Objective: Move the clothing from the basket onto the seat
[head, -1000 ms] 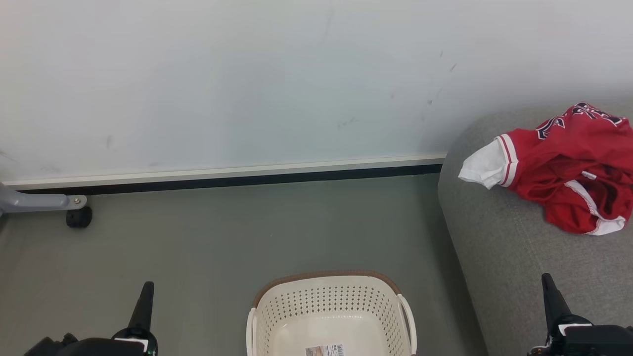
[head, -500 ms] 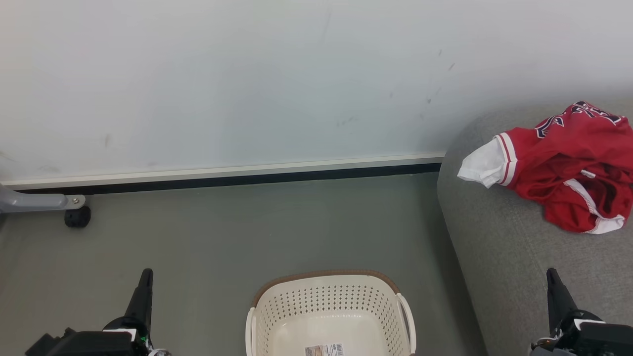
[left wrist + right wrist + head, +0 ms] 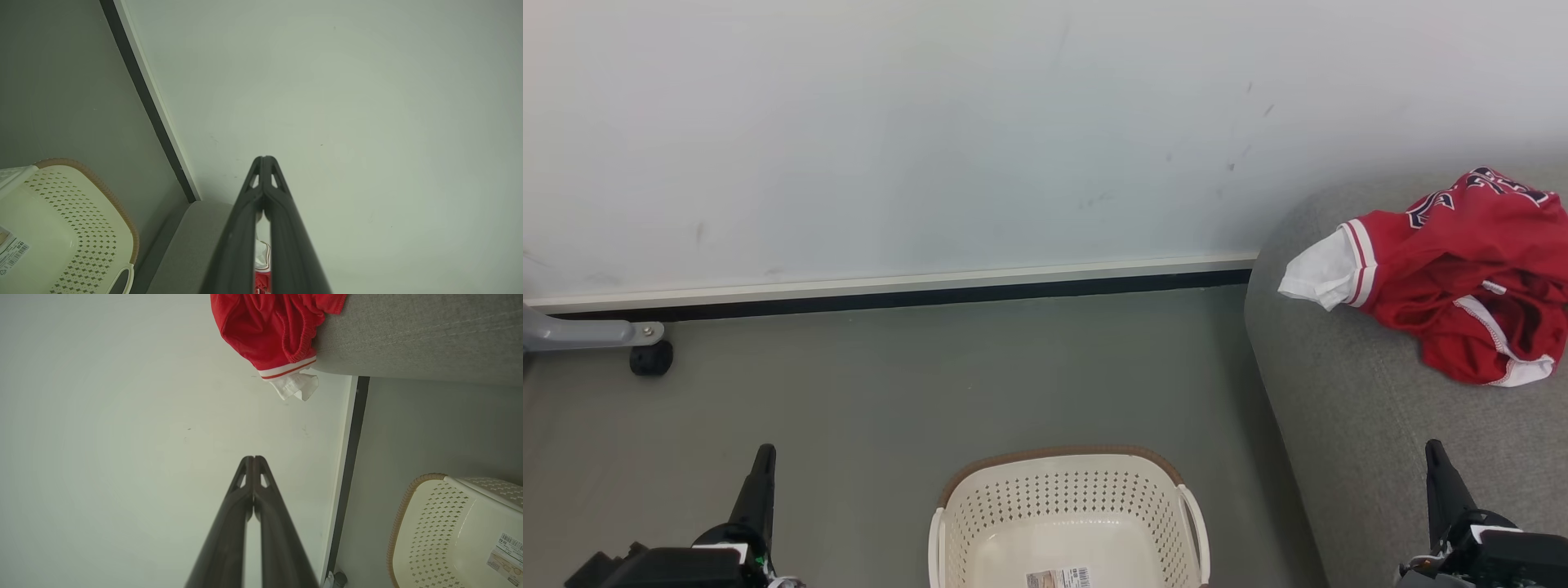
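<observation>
We see the clothing (image 3: 1462,273) heaped on the seat (image 3: 1356,425), the basket (image 3: 1068,523) bare, our left gripper (image 3: 765,451) and right gripper (image 3: 1432,446) both closed on nothing.

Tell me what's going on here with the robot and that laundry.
Nothing is being handled right now. The red clothing lies in a heap on the grey seat, at the robot's right. The basket stands on the floor in front of the robot, with no garments showing in it, just a label on its bottom. The left tool and right tool are both shut and hold nothing, one to each side of the basket. The move looks done.
</observation>
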### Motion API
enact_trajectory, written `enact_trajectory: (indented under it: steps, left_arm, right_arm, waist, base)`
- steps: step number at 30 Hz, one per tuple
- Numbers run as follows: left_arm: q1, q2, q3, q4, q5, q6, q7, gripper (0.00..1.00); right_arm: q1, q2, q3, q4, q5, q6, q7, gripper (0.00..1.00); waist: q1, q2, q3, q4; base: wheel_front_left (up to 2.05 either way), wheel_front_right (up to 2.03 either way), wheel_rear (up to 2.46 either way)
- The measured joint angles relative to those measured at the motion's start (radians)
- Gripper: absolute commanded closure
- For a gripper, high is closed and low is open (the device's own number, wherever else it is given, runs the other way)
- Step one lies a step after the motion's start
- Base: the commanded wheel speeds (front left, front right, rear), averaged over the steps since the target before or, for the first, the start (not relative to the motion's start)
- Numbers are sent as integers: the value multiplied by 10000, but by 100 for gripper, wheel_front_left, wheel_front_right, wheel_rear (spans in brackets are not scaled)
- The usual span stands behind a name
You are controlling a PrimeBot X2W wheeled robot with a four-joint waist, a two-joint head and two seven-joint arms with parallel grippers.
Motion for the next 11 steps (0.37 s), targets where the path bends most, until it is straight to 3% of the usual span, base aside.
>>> enact_trajectory:
  steps: [11]
  left_arm:
    - [0, 0, -2, 2, 0, 0, 0, 100]
  right_arm:
    - [0, 2, 0, 0, 0, 0, 0, 100]
  waist:
    - [0, 0, 0, 0]
  base:
    - [0, 0, 0]
